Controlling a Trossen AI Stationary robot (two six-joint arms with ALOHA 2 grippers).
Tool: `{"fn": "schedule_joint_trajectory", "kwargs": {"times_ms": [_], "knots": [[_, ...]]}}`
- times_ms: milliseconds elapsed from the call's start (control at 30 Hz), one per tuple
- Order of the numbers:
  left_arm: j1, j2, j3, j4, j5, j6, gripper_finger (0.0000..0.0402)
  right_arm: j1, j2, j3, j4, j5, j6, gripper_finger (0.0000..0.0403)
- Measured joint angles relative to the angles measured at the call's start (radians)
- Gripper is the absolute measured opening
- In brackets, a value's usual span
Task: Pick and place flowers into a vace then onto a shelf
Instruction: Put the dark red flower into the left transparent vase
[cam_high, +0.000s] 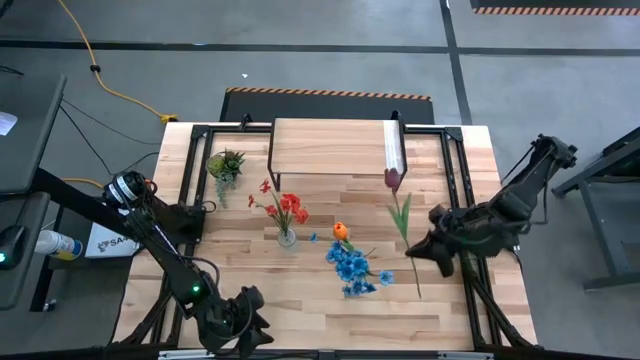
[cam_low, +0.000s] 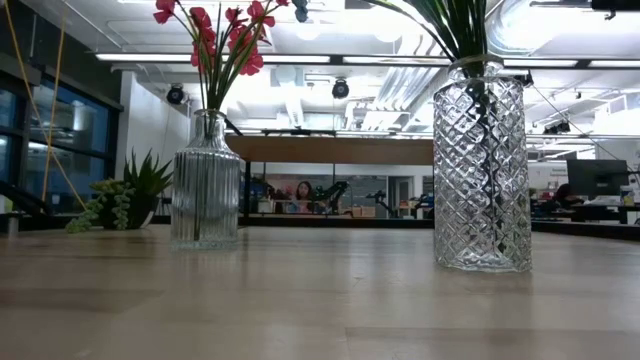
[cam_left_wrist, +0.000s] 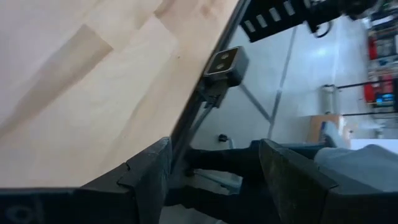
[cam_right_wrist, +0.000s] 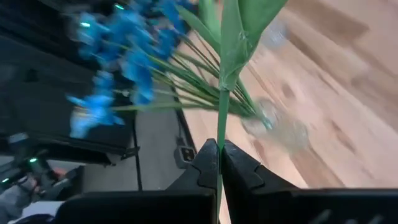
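A dark pink bud flower (cam_high: 393, 180) on a long green stem runs from beside the shelf toward the near edge, and my right gripper (cam_high: 412, 252) is shut on that stem. Red flowers (cam_high: 287, 205) stand in a ribbed glass vase (cam_low: 205, 180). Blue flowers (cam_high: 352, 268) and an orange tulip (cam_high: 340, 230) stand in a diamond-cut vase (cam_low: 480, 165). The shelf (cam_high: 330, 148) stands at the table's far edge. My left gripper (cam_high: 245, 322) waits open at the near left edge, holding nothing. My right gripper pinches the bud flower's green stem (cam_right_wrist: 222, 124) between its two shut fingers, on the stem's lower half. The fingers come from the table's right side, slanting down, and lie across the stem. The stem and a leaf rise past the fingertips; the bud is outside the wrist view.
A small green potted plant (cam_high: 225, 165) stands left of the shelf. A black frame (cam_high: 452, 190) runs along the table's right and left sides. A small camera (cam_left_wrist: 222, 65) sits at the near edge. Bare wood (cam_high: 290, 290) lies between the vases and the near edge.
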Motion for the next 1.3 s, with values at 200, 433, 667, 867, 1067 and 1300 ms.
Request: {"fn": "schedule_joint_trajectory", "kwargs": {"times_ms": [200,433,667,867,1067,1300], "knots": [[0.0,0.0,0.0,0.068,-0.04,0.005,0.0278,-0.015,-0.084,0.103,0.001,0.072,-0.218,0.0],[0.0,0.0,0.0,0.134,-0.088,0.008,0.0278,-0.016,-0.061,0.356,0.024,0.135,-0.583,0.0],[0.0,-0.012,0.0,0.294,-0.238,0.118,0.0278,-0.016,0.108,0.644,0.073,0.104,-1.006,0.0],[0.0,-0.068,0.0,0.498,-0.391,0.399,0.0278,-0.016,0.317,0.853,-0.001,0.082,-1.21,0.0],[0.0,-0.15,0.0,0.758,-0.433,0.755,0.0278,-0.041,0.518,1.03,-0.122,0.056,-1.245,0.0],[0.0,-0.212,0.0,1.046,-0.403,1.158,0.0278,-0.128,0.699,1.205,-0.13,-0.166,-1.331,0.0]]}}
